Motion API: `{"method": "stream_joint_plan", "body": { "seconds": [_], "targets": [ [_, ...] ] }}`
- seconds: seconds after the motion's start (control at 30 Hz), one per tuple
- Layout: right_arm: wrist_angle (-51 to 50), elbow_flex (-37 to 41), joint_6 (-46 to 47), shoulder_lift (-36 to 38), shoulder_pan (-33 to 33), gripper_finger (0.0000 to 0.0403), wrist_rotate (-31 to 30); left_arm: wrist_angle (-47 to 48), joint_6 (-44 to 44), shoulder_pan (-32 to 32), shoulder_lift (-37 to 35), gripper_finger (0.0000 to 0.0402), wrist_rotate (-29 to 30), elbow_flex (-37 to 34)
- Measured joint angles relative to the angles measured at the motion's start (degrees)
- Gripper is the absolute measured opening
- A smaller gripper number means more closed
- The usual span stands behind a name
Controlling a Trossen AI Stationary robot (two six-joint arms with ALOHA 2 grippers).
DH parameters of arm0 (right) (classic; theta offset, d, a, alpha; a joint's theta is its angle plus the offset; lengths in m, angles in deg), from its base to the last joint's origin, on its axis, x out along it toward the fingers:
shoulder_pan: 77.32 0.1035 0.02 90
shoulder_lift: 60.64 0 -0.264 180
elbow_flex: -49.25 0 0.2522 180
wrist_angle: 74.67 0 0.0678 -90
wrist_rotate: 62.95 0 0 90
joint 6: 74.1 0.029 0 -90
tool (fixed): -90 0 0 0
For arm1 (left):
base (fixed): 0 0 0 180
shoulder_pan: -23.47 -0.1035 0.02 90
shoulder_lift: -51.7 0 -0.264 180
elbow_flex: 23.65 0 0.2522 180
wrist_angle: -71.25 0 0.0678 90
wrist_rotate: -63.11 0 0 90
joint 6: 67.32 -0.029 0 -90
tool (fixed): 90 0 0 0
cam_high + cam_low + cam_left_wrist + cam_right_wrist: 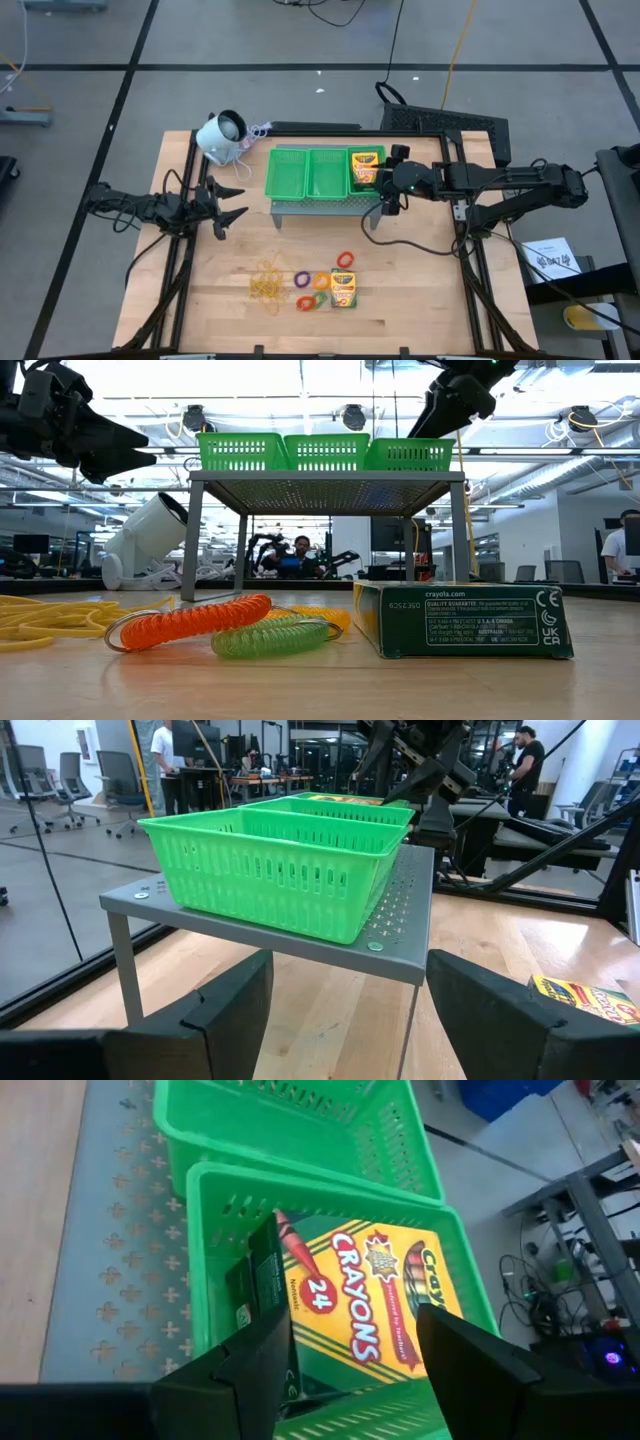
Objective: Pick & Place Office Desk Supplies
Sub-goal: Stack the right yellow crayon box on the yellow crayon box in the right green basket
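**Crayon boxes in right tray compartment; one box and loose supplies at front of table**

Nearest the front edge of the wooden table [420, 290] lies a crayon box [343, 289], flat, green back panel facing the low camera. Just beside it sit a green coil ring [270, 637] and an orange coil ring [190, 622], the two touching. A purple ring [302, 279] and a red ring [345, 260] lie near the same group. The tangle of yellow rubber bands [266, 283] rests beside the rings, toward the left arm's side.

Farther back stands a grey perforated metal stand [320, 206] carrying the green three-part tray [308, 172]. The right-hand compartment holds a crayon box [372, 1302] lying face up, with a second crayon box [262, 1285] on edge against it. The other two compartments show nothing inside.

The right gripper [394, 177] hovers above that right compartment, fingers spread, holding nothing. The left gripper [228, 201] waits near the table's left side, level with the stand, fingers spread and holding nothing.

At the far left rear sits a white round-headed camera-like device [221, 136].
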Motion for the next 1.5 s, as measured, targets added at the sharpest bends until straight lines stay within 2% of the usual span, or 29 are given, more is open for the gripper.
{"method": "stream_joint_plan", "body": {
  "seconds": [0.33, 0.5, 0.67, 1.5],
  "targets": [
    [0.69, -0.02, 0.31, -0.47, 0.11, 0.0208, 5.61, -0.01, 0.0, -0.01, 0.0, 0.0271, 0.0, 0.02],
    [0.86, -0.15, 0.16, -2.0, -0.83, 0.0208, 5.26, 0.01, 0.0, 0.0, 0.0, 0.0271, -0.01, 0.0],
    [1.19, -0.13, -1.54, -4.18, -0.89, 0.0208, 1.56, -0.01, 0.0, 0.01, -0.01, 0.0271, -0.01, 0.0],
    [6.99, 0.04, -3.7, -3.95, -0.6, 0.0208, 1.61, -0.01, 0.0, 0.01, -0.01, 0.0271, -0.01, 0.0]
  ]
}}
